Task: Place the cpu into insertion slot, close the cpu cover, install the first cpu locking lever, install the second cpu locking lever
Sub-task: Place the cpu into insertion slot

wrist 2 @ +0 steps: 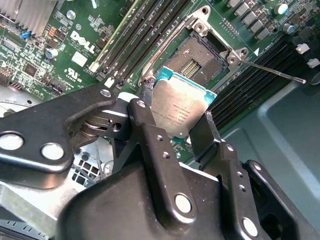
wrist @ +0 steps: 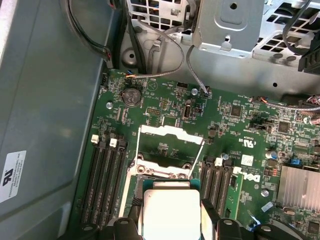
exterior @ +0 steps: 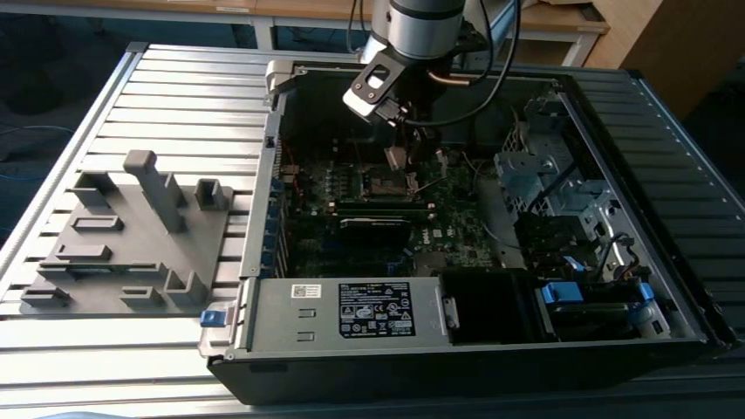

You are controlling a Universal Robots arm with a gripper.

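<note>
- Gripper (wrist 2: pixel 172 111) clenched on the cpu (wrist 2: pixel 182 100): one black finger (wrist 2: pixel 150 135) on each of two opposite edges, silver-grey top facing the second wrist camera
- Cpu held in the air above the motherboard (wrist: pixel 235 115), not seated; in the second wrist view it overlaps the near edge of the insertion slot (wrist 2: pixel 200 57)
- Insertion slot uncovered, dark contact field bare inside its metal rim
- Cpu cover (wrist: pixel 170 136) swung up and open; in the first wrist view the silvery frame stands on the far side of the socket from the cpu
- Thin metal locking lever (wrist 2: pixel 275 70) released, sticking out sideways from a corner of the socket over the memory slots (wrist 2: pixel 260 75)
- Exterior view: arm (exterior: pixel 420 26) reaches down into the open computer case (exterior: pixel 466 358), which lies on a slatted table (exterior: pixel 174 96)
- Grey fixture plate (exterior: pixel 128 253) sits on the table at the exterior view's left of the case, apart from the arm
</note>
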